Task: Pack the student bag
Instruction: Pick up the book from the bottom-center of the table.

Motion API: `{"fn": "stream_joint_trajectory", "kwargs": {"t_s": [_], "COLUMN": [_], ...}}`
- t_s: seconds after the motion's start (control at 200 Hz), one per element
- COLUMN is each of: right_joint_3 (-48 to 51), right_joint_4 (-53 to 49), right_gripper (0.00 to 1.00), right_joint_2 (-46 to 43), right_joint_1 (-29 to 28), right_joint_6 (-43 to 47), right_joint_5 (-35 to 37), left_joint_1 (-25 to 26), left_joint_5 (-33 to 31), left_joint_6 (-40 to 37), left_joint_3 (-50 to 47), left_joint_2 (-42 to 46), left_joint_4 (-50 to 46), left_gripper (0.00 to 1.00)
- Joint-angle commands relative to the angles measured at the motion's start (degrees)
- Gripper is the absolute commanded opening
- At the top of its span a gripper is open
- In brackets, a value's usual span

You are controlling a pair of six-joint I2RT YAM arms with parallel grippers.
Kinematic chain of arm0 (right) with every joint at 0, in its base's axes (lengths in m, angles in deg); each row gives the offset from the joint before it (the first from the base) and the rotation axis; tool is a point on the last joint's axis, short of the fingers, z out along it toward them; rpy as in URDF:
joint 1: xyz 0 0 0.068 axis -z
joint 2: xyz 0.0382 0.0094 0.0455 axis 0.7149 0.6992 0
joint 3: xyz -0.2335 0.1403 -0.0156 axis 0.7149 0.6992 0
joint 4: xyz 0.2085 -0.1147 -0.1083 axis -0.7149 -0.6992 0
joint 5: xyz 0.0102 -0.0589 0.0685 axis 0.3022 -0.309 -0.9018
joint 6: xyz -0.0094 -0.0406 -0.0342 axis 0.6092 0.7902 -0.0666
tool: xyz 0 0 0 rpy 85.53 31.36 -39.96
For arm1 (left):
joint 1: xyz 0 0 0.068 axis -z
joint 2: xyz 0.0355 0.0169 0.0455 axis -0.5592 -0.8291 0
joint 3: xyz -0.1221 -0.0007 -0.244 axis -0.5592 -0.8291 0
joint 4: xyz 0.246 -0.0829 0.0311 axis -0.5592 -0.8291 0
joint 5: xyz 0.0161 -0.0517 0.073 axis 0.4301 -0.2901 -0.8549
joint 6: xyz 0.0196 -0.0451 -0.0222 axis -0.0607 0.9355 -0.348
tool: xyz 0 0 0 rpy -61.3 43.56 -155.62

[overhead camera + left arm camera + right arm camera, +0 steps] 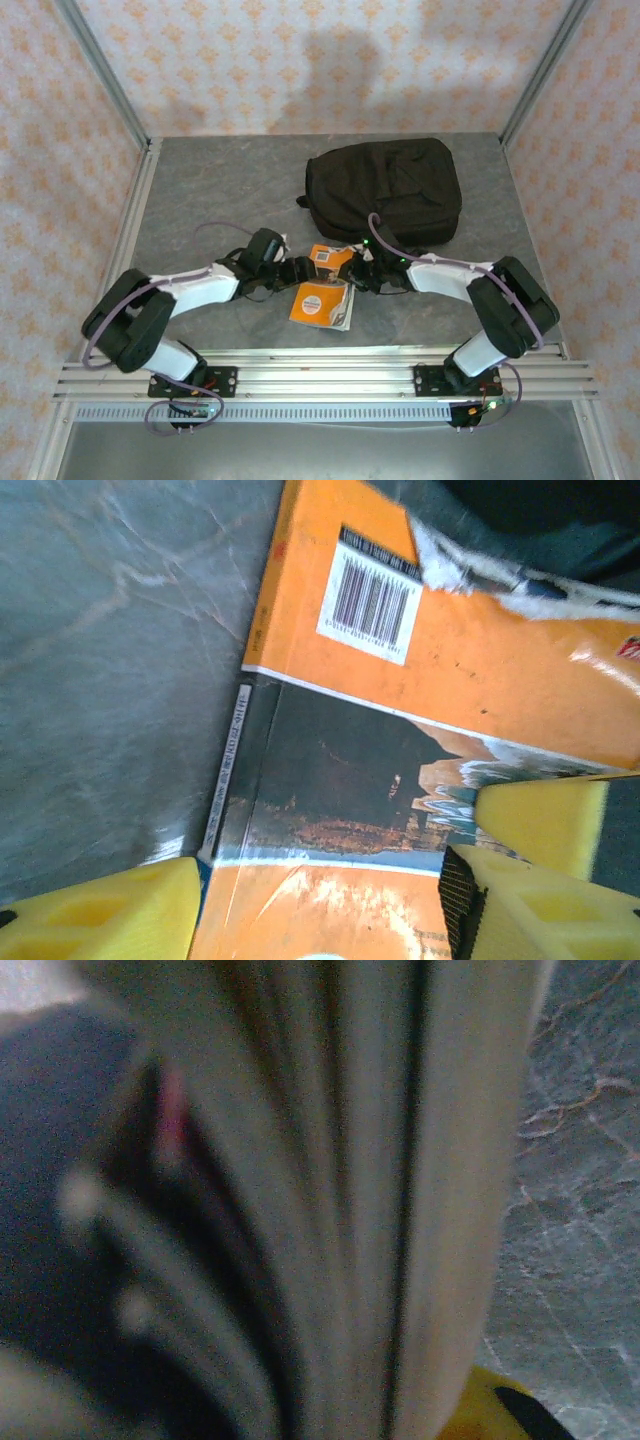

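Just beyond the left gripper (303, 270) and right gripper (352, 272), student bag (385, 190) (flat).

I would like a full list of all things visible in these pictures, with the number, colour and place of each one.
bag: 1, black, far side of the table, right of centre
book: 1, orange cover, mid-table just in front of the bag; it shows a barcode
table: 1, grey with a marble pattern, under everything
walls: pale pink with an orange pattern, around the table
rail: silver metal, along the near edge, bearing the arm bases
left arm: 1, white and black, near left
right arm: 1, white and black, near right
left gripper: 1, yellow fingers, spread over the book
right gripper: 1, at the book's right edge; jaws unclear
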Motion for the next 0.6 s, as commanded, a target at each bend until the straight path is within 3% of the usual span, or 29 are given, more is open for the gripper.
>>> {"fn": "stream_joint_trajectory", "kwargs": {"t_s": [0.0,0.165,0.255,0.445,0.595], "right_joint_3": [-0.63,-1.22,-1.34,0.39,0.03], "right_joint_4": [2.32,4.46,6.29,12.68,14.35], "right_gripper": [0.17,0.16,0.17,0.17,0.17], "right_joint_2": [-3.63,-5.42,-6.13,-8.15,-10.00], "right_joint_1": [-0.07,-0.07,-0.07,-0.07,-0.07], "right_joint_6": [-2.84,-8.69,-13.03,-22.97,-25.76], "right_joint_5": [2.20,3.36,4.43,7.77,9.17], "left_joint_1": [-3.00,-3.69,-4.04,-4.23,-4.21], "left_joint_5": [-0.45,-4.86,-8.63,-13.23,-18.12], "left_joint_6": [1.40,6.32,12.71,34.53,37.81], "left_joint_3": [-1.46,-3.40,-5.77,-18.22,-20.83], "left_joint_2": [6.24,16.00,21.69,35.13,42.74], "left_joint_4": [-6.63,-11.62,-13.89,-4.94,-5.21], "left_gripper": [0.69,0.74,0.78,0.84,0.88]}}
